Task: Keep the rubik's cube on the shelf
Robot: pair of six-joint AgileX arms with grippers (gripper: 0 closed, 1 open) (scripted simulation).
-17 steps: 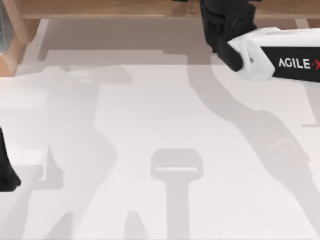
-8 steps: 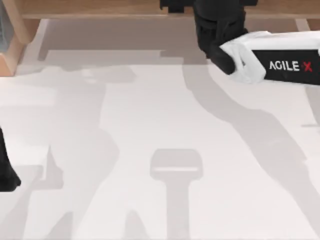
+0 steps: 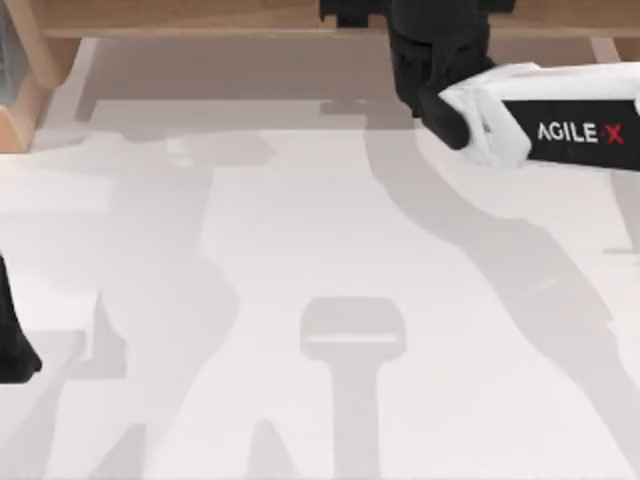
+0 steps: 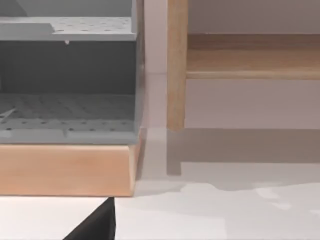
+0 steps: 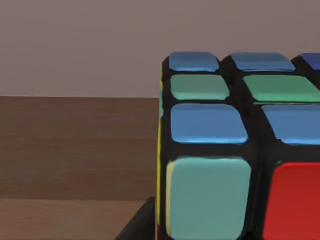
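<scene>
The rubik's cube [image 5: 225, 150] looms close in the right wrist view, showing blue, green, teal and red stickers split by black lines. It hangs just over the brown wooden shelf [image 5: 75, 145]. A dark finger [image 5: 140, 225] of my right gripper lies against the cube's side. From above, my right gripper [image 3: 430, 30] reaches over the shelf [image 3: 200, 18] at the far edge of the table, right of centre. My left gripper [image 3: 12, 345] is parked at the table's left edge.
A grey perforated rack [image 4: 65, 80] on a light wooden base [image 4: 65, 167] stands at the far left, next to the shelf's upright post [image 4: 176, 65]. The white table [image 3: 320, 250] stretches out in front of the shelf.
My right arm moved left and slightly back toward the near side, then held still in the last half second. The left arm stayed put.
</scene>
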